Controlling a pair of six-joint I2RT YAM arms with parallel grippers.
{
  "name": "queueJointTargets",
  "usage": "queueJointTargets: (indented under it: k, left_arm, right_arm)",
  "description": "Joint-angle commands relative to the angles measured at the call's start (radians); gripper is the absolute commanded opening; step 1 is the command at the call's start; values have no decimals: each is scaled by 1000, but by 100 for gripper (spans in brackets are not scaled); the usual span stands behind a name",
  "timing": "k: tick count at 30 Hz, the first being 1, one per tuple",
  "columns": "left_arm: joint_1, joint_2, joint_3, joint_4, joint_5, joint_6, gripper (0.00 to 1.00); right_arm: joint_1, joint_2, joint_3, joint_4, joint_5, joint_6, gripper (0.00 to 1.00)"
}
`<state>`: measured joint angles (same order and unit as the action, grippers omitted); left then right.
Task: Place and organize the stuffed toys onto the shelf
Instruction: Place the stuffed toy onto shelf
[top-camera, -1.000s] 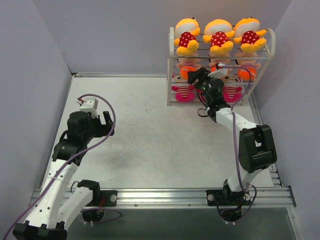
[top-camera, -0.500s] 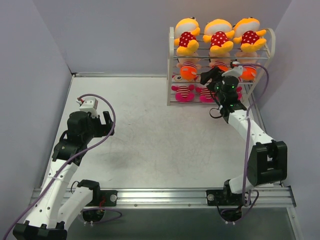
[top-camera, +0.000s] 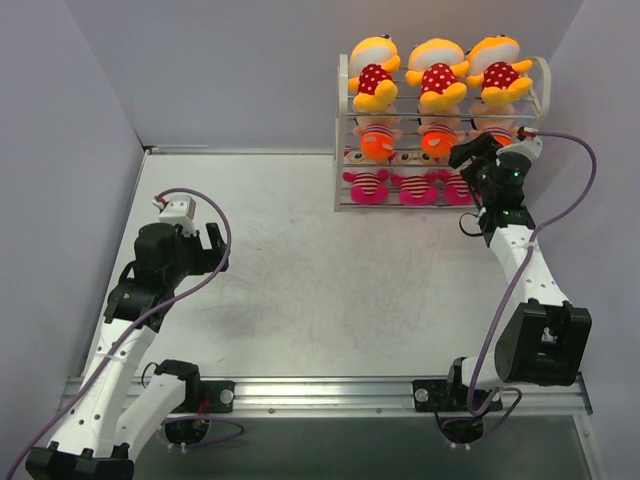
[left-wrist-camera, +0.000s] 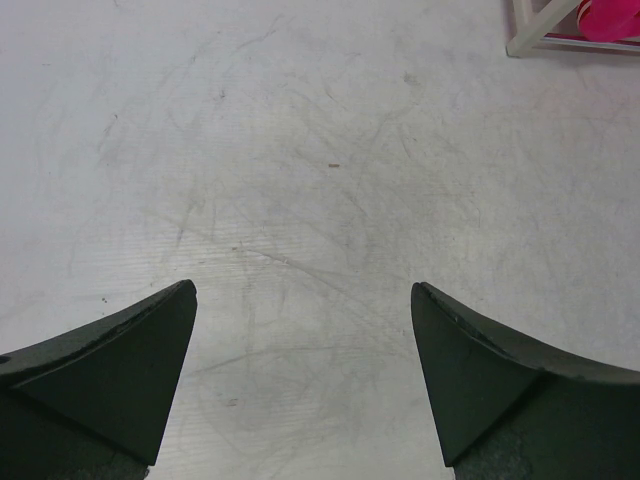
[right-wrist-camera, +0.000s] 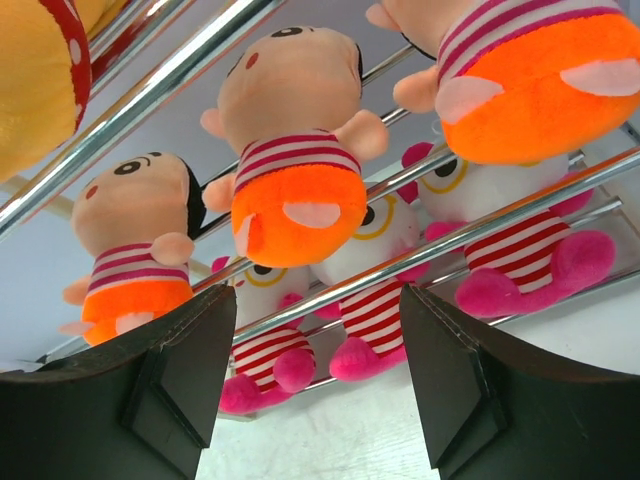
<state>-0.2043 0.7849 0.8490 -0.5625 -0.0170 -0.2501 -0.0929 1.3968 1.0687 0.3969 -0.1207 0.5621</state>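
No readable text, labels, brand names, nos. or signs in any of the 3 views.

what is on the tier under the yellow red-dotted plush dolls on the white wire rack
Three peach-faced plush dolls with orange bottoms, side by side. From above, the right gripper covers part of the rightmost one.

White shelf (top-camera: 342, 95), yellow-orange toys (top-camera: 437, 72) dotted red, peach toys (right-wrist-camera: 290, 100) with orange bottoms, white toys (right-wrist-camera: 512, 256) striped pink
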Motion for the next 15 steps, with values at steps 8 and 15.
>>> queueJointTargets:
  k: [8,15]
  left_arm:
    - [-4,0,-1,27,9,14,97]
    - [-3,8,2,24,5,15,97]
  right_arm:
    - [-18,102,88,128,-94,47,66]
    - [-18,179,146,145,-93,48,65]
